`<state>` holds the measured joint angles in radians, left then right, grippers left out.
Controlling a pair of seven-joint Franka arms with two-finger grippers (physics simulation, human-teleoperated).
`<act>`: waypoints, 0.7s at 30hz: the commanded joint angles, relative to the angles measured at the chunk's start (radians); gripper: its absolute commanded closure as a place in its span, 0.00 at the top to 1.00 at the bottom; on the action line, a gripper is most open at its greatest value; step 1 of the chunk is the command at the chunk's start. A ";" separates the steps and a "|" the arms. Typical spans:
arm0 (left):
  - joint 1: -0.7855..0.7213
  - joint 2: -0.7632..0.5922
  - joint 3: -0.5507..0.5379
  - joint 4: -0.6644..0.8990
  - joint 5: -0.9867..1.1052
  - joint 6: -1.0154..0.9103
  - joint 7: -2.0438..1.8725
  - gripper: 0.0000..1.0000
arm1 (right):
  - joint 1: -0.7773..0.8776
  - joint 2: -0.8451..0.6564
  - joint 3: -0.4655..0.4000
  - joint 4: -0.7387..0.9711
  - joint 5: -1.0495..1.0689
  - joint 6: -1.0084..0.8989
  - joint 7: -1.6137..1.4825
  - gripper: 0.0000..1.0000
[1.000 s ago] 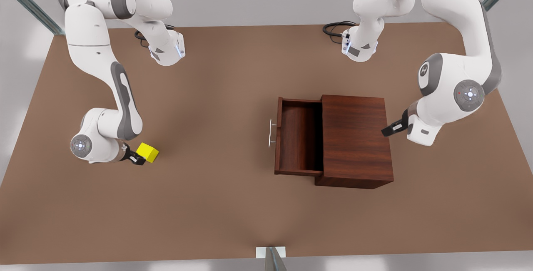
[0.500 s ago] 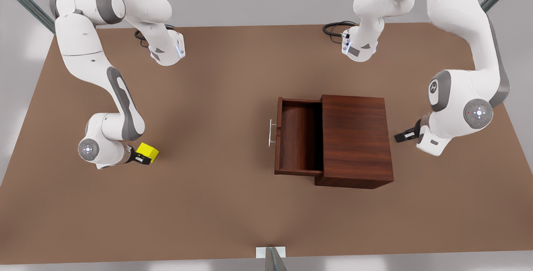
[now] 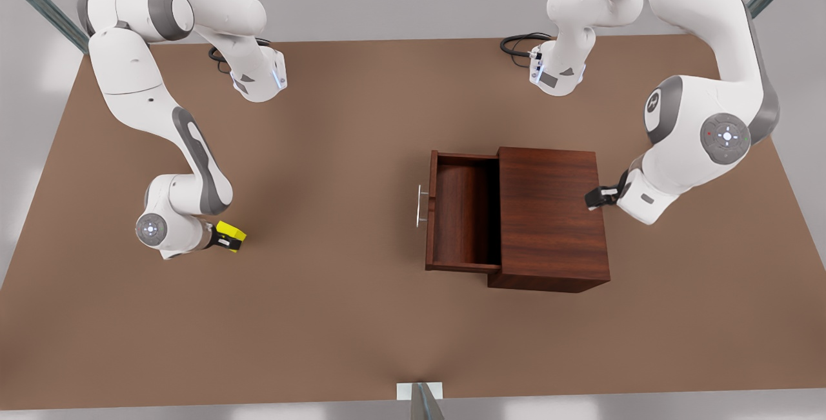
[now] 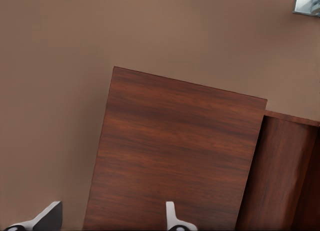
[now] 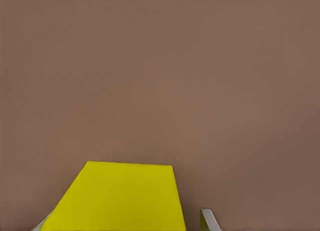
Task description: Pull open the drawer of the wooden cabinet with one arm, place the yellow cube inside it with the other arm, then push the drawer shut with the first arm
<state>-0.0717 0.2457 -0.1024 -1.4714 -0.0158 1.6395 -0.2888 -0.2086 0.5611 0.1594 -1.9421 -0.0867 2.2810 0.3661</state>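
Looking down from the front view, you see the drawer pulled well out of the wooden cabinet toward that view's left, its tray bare, and the left gripper poised at the cabinet's back edge. Your left wrist view adds that its fingers are spread wide over the cabinet top. At the front view's left, on the table, the right gripper straddles the yellow cube — the right wrist view shows a fingertip either side, though you cannot tell whether they grip it.
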 commanded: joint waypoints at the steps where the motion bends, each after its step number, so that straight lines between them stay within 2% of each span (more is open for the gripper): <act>1: -0.005 -0.003 0.000 0.000 -0.007 -0.029 0.046 1.00 | 0.000 -0.001 0.000 -0.003 0.001 0.017 0.016 0.90; 2: -0.007 -0.002 0.000 0.002 0.002 -0.029 0.046 1.00 | 0.000 -0.001 0.000 -0.003 0.001 0.020 0.017 0.75; 6: -0.005 0.000 0.001 -0.007 0.004 -0.027 0.042 1.00 | -0.003 -0.013 -0.001 -0.001 0.002 0.008 0.036 0.48; 11: -0.005 0.000 0.001 -0.013 0.004 -0.024 0.042 1.00 | 0.006 -0.194 0.014 0.020 0.071 -0.201 0.083 0.48; 13: -0.007 -0.002 0.000 -0.013 0.002 -0.027 0.040 1.00 | 0.008 -0.236 0.048 0.109 0.078 -0.402 0.183 0.48; 16: -0.005 -0.002 0.001 -0.015 0.004 -0.027 0.040 1.00 | 0.031 -0.231 0.132 0.278 0.101 -0.583 0.468 0.48; 21: -0.005 -0.002 0.001 -0.013 0.004 -0.027 0.040 1.00 | 0.219 -0.172 0.132 0.497 0.171 -0.635 0.990 0.48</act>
<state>-0.0781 0.2451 -0.1010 -1.4855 -0.0133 1.6138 -0.2602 -0.0076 0.3878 0.2894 -1.4597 0.0637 1.7958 0.6128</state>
